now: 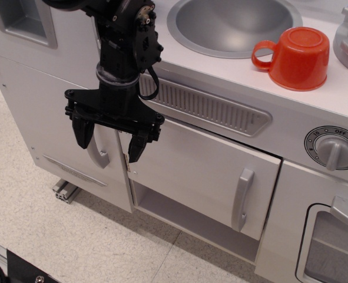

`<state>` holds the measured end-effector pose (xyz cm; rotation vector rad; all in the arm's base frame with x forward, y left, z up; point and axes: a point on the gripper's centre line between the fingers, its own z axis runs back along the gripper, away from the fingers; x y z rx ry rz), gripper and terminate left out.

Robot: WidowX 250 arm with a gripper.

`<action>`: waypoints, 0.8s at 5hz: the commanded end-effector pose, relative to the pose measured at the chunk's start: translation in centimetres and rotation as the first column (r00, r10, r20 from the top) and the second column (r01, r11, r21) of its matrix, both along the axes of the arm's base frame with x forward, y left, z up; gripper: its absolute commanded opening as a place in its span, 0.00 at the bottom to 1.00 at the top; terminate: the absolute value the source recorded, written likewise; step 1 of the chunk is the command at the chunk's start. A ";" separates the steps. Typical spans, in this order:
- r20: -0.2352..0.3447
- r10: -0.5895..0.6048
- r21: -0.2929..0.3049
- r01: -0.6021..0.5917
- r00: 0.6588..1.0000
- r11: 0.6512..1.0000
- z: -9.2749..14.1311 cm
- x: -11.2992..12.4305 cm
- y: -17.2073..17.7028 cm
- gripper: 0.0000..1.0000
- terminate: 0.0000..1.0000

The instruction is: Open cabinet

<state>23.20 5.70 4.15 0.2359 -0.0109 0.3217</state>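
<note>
while the black gripper [111,143] hung with its fingers apart, it hid the cabinet [203,171] door's left edge. the door stood a bit open, under the sink [232,26]. the oven [332,247] was cut off.

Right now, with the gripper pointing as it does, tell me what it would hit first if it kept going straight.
The gripper points down, open, straddling the tall door's handle just left of the cabinet door's edge. Going straight down, it would probably meet that handle first, though depth is unclear; otherwise the floor.
</note>
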 end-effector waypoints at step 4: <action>0.128 -0.212 -0.110 0.227 0.969 0.968 -3.7 1.9 -10.0 1.00 0.00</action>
